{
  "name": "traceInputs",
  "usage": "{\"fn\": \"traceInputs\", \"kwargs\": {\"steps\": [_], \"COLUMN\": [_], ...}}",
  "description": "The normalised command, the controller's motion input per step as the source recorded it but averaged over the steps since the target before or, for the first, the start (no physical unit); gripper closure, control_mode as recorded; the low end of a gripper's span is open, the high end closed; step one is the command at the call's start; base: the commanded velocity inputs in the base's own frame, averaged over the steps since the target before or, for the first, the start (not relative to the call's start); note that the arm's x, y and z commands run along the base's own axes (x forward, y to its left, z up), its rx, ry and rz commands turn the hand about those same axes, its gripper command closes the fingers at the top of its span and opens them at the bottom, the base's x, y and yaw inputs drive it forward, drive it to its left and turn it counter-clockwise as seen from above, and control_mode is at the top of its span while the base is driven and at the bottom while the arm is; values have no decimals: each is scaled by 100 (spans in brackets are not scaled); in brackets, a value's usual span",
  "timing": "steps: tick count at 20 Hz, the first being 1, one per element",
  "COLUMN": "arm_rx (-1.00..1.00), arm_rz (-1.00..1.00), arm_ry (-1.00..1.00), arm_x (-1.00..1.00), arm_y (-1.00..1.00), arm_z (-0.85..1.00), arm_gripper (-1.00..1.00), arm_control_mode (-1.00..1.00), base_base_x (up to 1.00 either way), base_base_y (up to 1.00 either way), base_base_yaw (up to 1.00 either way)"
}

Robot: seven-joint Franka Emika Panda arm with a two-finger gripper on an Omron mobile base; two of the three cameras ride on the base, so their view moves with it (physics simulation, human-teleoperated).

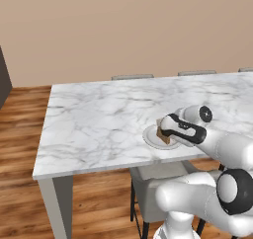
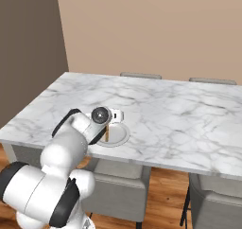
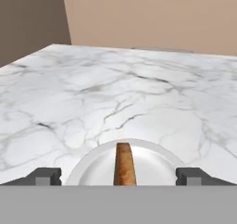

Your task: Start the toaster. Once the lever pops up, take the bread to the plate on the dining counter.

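The white-grey plate lies near the front edge of the marble dining counter. The brown-crusted bread stands on edge on the plate. My gripper is low over the plate and open. In the hand view the bread rises thin and upright on the plate, midway between my gripper's wide-set fingertips, touching neither. From the right base view the bread shows just under my wrist, on the plate. The toaster is out of view.
A grey chair is tucked under the counter's near side, right below the plate. Two more chair backs show along the far side. A dark wall stands to the left. The floor is wood.
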Motion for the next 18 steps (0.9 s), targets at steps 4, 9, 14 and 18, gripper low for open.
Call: {"fn": "traceInputs", "kwargs": {"steps": [4,9,14,18], "arm_rx": [-2,-5,-1,0], "arm_rz": [-5,-17,-15,-1], "arm_ry": [9,2,5,2], "arm_x": [-26,-73,-78,-95], "arm_y": [1,15,5,0], "arm_z": [81,61,58,42], "arm_gripper": [-100,-100,-100,-100], "arm_control_mode": [-100,-100,-100,-100], "base_base_x": [0,0,0,0], "base_base_y": [0,0,0,0], "base_base_yaw": [0,0,0,0]}}
